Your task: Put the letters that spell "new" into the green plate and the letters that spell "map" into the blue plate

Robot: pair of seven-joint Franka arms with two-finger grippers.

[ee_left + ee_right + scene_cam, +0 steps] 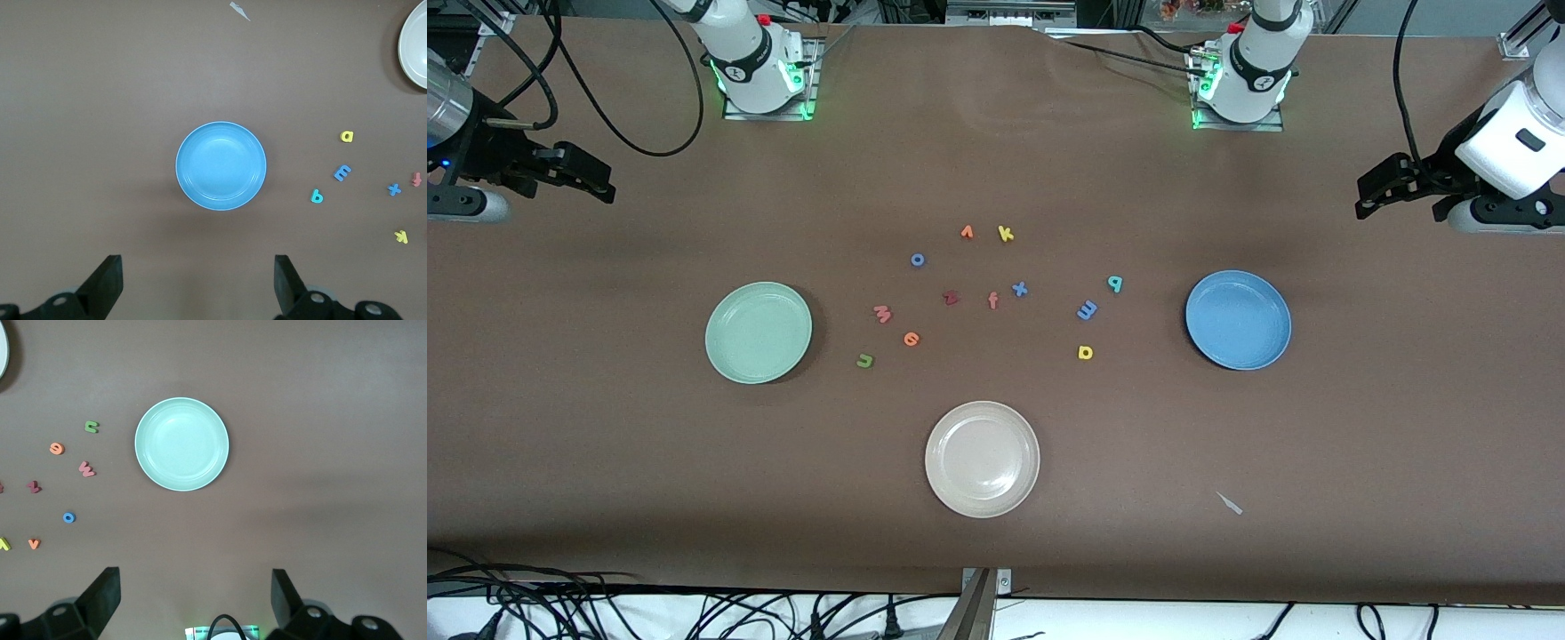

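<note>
The pale green plate (758, 332) (181, 444) lies toward the right arm's end. Beside it are the olive n (864, 360) (91, 426), orange e (911, 339) and pink w (882, 313). At the left arm's end sits the blue plate (1238, 320) (221, 165), with the blue m (1087, 310) (342, 173), teal p (1114, 284) and yellow a (1085, 353) close by. Both plates hold nothing. My left gripper (1374, 191) (197, 260) hangs open high above its table end. My right gripper (596, 178) (193, 572) is open too, high at its own end.
A cream-white plate (982, 459) lies nearest the front camera. Other letters sit mid-table: orange wedge (967, 232), yellow k (1006, 234), blue o (917, 260), blue x (1019, 289), salmon f (992, 300), a dark red one (951, 298). A pale scrap (1230, 503) lies near the front edge.
</note>
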